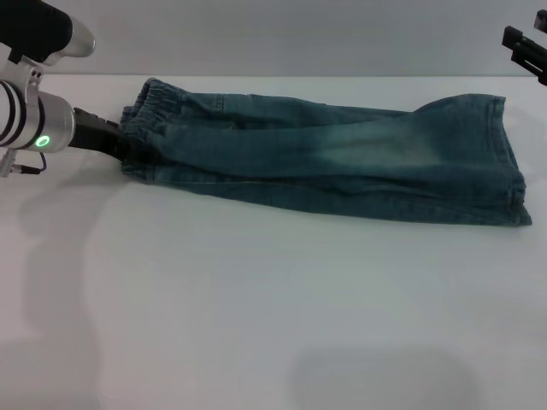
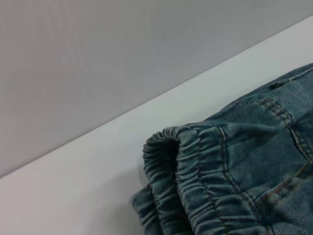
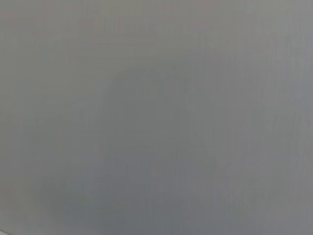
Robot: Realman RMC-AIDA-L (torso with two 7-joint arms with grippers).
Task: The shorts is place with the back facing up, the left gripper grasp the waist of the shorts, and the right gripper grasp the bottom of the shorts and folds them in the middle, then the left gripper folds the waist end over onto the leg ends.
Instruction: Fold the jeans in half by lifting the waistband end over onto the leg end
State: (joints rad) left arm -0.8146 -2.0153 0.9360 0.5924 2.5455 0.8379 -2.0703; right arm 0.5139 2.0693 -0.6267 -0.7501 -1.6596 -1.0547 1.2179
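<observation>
Blue denim shorts (image 1: 342, 162) lie on the white table (image 1: 256, 307), folded lengthwise into a long band. The elastic waist (image 1: 149, 111) is at the left and the leg ends (image 1: 504, 171) at the right. My left gripper (image 1: 118, 145) reaches in from the left and is shut on the near corner of the waist, which bunches around its tips. In the left wrist view the gathered waistband (image 2: 195, 171) curls up close to the camera. My right gripper (image 1: 526, 49) hangs raised at the far right, above and behind the leg ends, apart from the cloth.
A plain grey wall (image 1: 299, 34) stands behind the table's far edge; the right wrist view shows nothing but grey wall. Bare white tabletop stretches in front of the shorts toward me.
</observation>
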